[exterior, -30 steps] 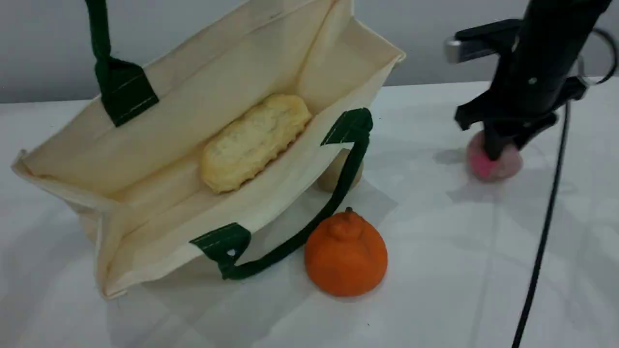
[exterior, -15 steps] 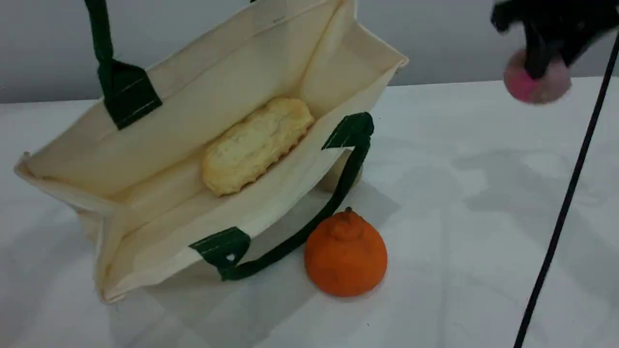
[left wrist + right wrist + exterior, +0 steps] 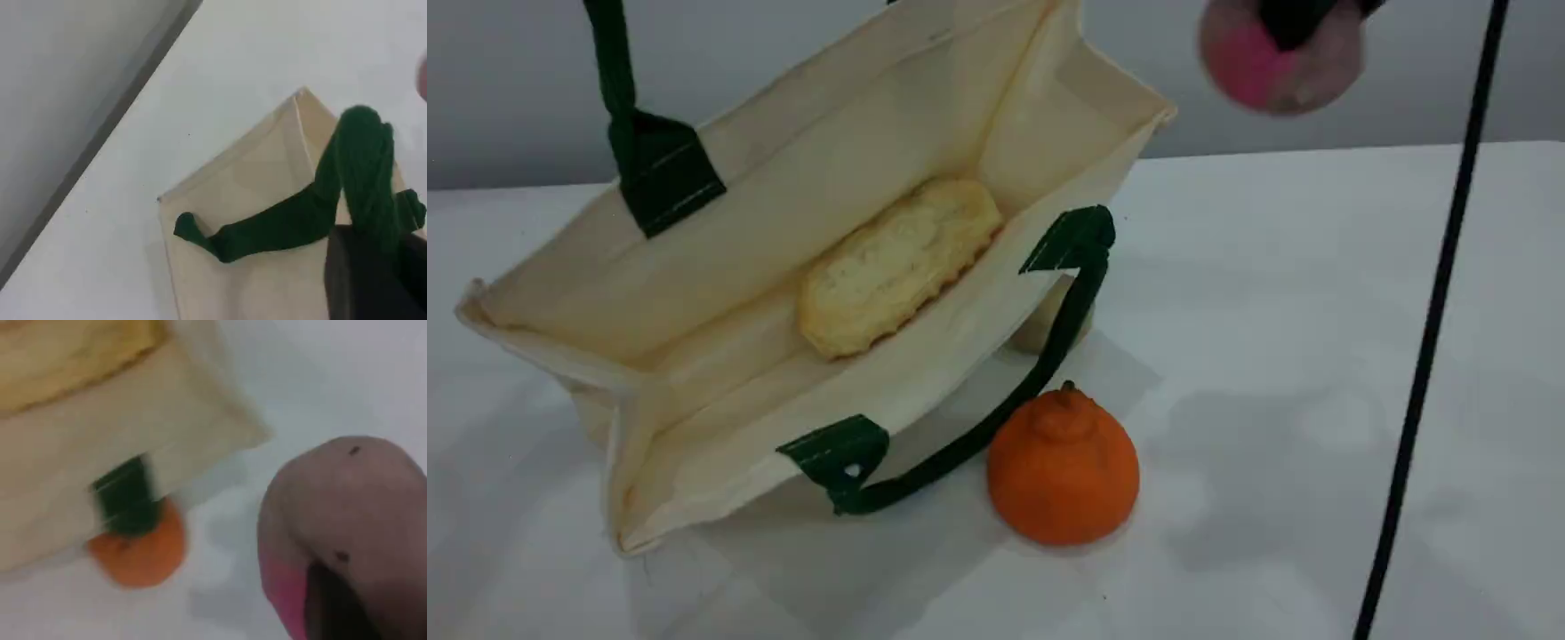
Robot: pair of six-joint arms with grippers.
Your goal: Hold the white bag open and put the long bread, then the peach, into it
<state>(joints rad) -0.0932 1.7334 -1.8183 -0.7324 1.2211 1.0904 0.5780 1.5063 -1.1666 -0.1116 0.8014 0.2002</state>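
A: Right gripper (image 3: 1291, 22) is clamped on the peach (image 3: 1280, 62), up in the air off the right end of the white bag (image 3: 800, 178), above its rim. It's not over the mouth yet.
B: Seen. Left gripper (image 3: 373, 273) is closed on the rear handle (image 3: 287, 223), pulling the bag's back wall up. Long bread (image 3: 898, 267) lies inside the bag, on its bottom.
A: Main risk: the peach clips the bag's right end wall on the way in. That wall stands high. A low path would likely fold it inward and choke the mouth.
B: Agreed. Grip too. It's a round fruit, and the right wrist view shows only one finger (image 3: 333, 607) against it, so I can't tell how deep the hold is. If it slips outside the bag, it rolls off across the tabletop (image 3: 1316, 267).
A: Drop point matters. Released over the bread, it probably bounces. The bag's near wall sags low, so it could hop out toward the orange fruit (image 3: 1063, 467) just in front of the bag.
B: The bag's left half looks free. Aim there.
A: Cable (image 3: 1432, 311) hangs right of the bag. If it swings in with the arm, it may drag the orange fruit or hook the front handle (image 3: 996, 418).
B: Also, one handle holds the whole bag open. Any slack there and the back wall drops on the bread.
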